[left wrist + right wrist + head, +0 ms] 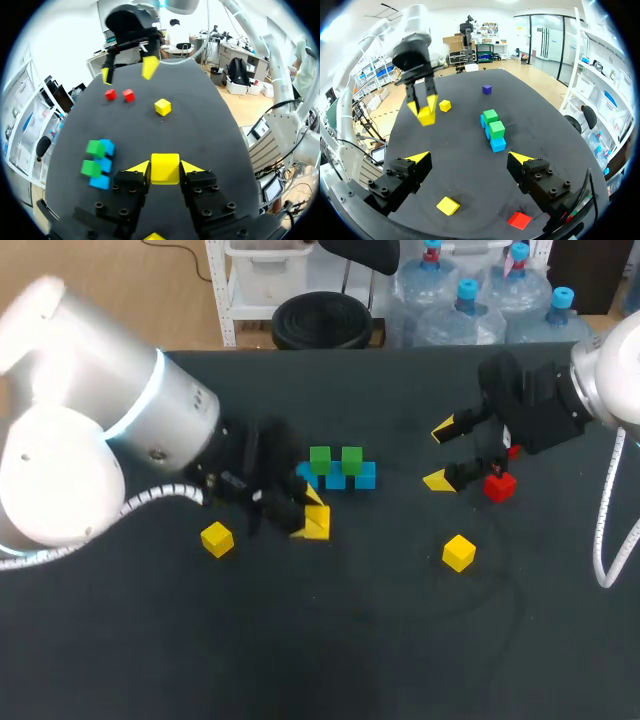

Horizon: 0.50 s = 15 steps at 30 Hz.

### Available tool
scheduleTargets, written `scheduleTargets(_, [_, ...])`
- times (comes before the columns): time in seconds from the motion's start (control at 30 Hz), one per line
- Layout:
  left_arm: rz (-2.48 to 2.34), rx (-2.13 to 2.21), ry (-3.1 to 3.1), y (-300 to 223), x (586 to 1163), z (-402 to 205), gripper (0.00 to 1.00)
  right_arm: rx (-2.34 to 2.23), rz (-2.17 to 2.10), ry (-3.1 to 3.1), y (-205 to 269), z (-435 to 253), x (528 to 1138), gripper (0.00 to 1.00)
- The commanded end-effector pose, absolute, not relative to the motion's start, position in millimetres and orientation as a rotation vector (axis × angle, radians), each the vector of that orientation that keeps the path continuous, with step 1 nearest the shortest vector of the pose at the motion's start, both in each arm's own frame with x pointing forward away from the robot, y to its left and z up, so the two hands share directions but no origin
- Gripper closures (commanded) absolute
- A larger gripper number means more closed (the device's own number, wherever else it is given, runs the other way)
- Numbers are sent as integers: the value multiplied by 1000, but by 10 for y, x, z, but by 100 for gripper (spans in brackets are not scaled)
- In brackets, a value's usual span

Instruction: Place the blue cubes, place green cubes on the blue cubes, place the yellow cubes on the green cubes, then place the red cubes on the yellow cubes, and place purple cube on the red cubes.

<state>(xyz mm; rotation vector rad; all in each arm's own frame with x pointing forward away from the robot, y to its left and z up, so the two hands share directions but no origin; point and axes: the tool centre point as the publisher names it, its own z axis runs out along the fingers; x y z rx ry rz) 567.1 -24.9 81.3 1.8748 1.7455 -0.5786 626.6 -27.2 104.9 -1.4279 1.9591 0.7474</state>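
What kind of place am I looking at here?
Probably a robotics lab bench: over a black table, the left gripper holds a yellow cube, the right gripper is open, and green cubes sit stacked on blue cubes.

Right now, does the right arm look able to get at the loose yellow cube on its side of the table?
Probably yes. The right claw is open and empty, and the yellow cube lies alone close to it, with nothing on top of it or between them.

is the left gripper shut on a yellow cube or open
Shut on it: the left gripper has both yellow tips pressed against opposite sides of the yellow cube between them.
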Motion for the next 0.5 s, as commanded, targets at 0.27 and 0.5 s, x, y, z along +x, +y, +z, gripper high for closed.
scheduleTargets(0.27, [-545,1880,1741,-202,6269,1008,100,-1428,749,1957,-273,1044,6267,0])
scheduleTargets(0.5, [-527,1878,1724,-234,6546,1028,100,-1428,749,1957,-273,1044,6267,0])
